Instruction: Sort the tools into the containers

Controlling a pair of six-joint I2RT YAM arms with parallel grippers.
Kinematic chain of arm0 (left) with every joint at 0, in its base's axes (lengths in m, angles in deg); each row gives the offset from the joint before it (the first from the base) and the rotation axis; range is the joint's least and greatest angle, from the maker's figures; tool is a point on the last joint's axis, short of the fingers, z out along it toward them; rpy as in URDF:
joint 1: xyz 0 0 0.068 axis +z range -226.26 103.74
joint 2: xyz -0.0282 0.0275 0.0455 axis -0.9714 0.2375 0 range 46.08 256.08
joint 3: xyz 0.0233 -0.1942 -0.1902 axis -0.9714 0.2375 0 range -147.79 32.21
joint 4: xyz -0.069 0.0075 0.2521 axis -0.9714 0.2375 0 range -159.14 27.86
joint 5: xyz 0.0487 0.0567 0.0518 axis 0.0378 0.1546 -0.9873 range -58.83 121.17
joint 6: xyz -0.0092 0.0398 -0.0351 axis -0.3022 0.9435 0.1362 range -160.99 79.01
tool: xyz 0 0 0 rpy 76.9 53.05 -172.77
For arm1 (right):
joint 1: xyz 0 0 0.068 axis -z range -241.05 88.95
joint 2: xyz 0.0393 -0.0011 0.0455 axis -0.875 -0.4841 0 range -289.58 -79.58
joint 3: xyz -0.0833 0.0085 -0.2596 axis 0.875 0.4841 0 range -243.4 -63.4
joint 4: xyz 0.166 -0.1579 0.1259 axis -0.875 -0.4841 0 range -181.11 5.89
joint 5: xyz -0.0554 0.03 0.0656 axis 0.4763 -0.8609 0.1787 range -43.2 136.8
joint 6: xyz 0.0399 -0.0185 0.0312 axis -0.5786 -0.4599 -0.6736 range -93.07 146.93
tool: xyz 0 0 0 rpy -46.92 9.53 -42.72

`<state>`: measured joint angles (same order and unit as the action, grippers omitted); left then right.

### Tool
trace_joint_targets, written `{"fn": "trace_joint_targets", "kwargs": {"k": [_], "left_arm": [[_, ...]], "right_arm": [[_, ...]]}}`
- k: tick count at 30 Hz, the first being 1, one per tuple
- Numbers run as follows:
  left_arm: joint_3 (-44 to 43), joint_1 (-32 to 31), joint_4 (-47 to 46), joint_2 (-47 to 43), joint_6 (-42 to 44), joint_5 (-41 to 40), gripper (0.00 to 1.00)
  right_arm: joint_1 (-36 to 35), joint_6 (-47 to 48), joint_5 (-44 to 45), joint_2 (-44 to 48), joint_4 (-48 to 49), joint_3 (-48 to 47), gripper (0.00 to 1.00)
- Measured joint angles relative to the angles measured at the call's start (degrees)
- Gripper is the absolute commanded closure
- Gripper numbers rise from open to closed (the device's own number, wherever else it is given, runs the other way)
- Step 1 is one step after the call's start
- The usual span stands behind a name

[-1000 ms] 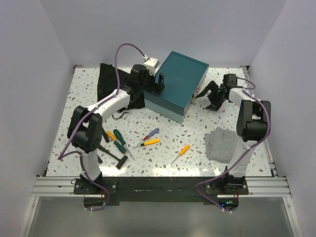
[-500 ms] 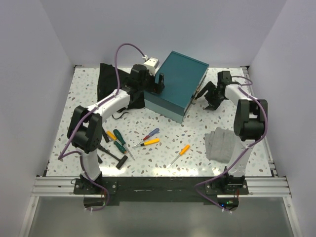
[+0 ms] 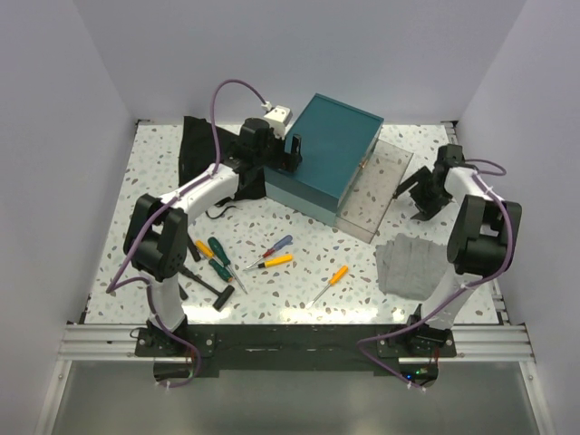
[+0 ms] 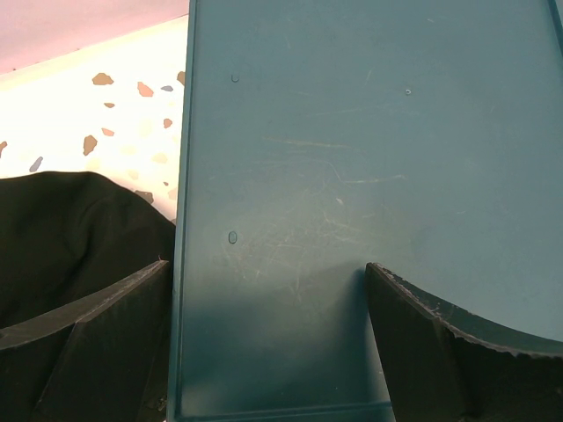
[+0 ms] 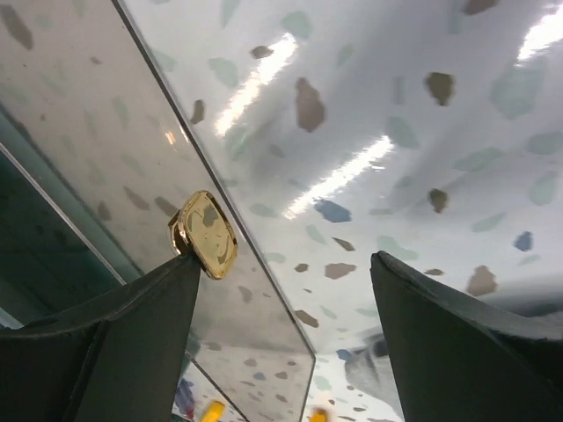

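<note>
1. Speckled white terrazzo table [image 3: 163, 163], boxed in by plain white walls [image 3: 91, 72].
2. At the back: dark-teal rectangular hard case [image 3: 331, 149], lid down, contents hidden; clear plastic drawer pulled out of its right side, speckle showing through; floppy black fabric bag [image 3: 198, 149] at its left.
3. Left gripper [image 4: 268, 281] spread wide astride the case's left edge; right gripper [image 5: 286, 264] likewise spread, just right of the drawer.
4. Loose on the near-left table: orange-, green- and blue-red-handled screwdrivers [image 3: 337, 274], small black-handled hammer [image 3: 210, 288].
</note>
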<state>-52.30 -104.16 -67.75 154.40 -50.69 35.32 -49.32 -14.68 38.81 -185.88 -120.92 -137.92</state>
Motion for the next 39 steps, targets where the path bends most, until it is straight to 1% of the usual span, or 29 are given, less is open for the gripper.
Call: {"fn": "trace_joint_targets", "kwargs": {"k": [6, 12, 15, 19, 24, 27, 28, 30, 32, 36, 39], "left_arm": [[-0.6, 0.0, 0.0, 0.5, -0.3, 0.0, 0.05], [-1.8, -0.1, 0.1, 1.5, -0.6, 0.0, 0.06], [-2.1, -0.3, 0.1, 1.6, -0.7, -0.1, 0.06], [-2.6, -0.4, 0.5, 1.6, -0.2, 0.0, 0.05], [-4.4, -0.4, 2.6, 1.4, 0.3, 0.8, 0.02], [-5.1, -0.4, 4.2, -0.8, 1.1, 2.4, 0.00], [-5.1, -0.5, 4.4, -2.3, 1.4, 3.0, 0.00], [-4.5, -0.3, 4.7, -6.4, 1.8, 4.0, 0.00], [-3.0, 0.1, 4.9, -11.3, 2.1, 4.4, 0.00], [3.8, 3.9, 4.2, -23.3, 2.8, -0.9, 0.00], [9.2, 8.0, 4.0, -29.2, 3.5, -5.5, 0.00]], "right_arm": [[3.7, 0.8, 1.5, 2.6, -1.4, 2.8, 0.20], [7.3, 2.7, 2.3, 4.1, -3.5, 3.5, 0.20], [8.6, 4.9, 1.9, 5.5, -3.7, 3.5, 0.16], [9.0, 8.2, -0.7, 8.9, -2.4, 2.4, 0.12], [8.7, 14.1, -5.8, 14.7, 1.7, -0.6, 0.11], [7.6, 19.5, -8.5, 18.9, 4.0, -0.7, 0.11], [6.6, 21.4, -9.0, 20.3, 4.5, -0.7, 0.09], [4.0, 25.0, -10.1, 23.1, 5.6, -0.6, 0.09], [-0.5, 29.7, -10.2, 26.6, 7.4, 0.3, 0.08], [-15.3, 40.4, -9.7, 33.5, 11.3, 2.4, 0.08], [-24.5, 46.3, -11.2, 35.5, 12.1, 2.5, 0.07]]}}
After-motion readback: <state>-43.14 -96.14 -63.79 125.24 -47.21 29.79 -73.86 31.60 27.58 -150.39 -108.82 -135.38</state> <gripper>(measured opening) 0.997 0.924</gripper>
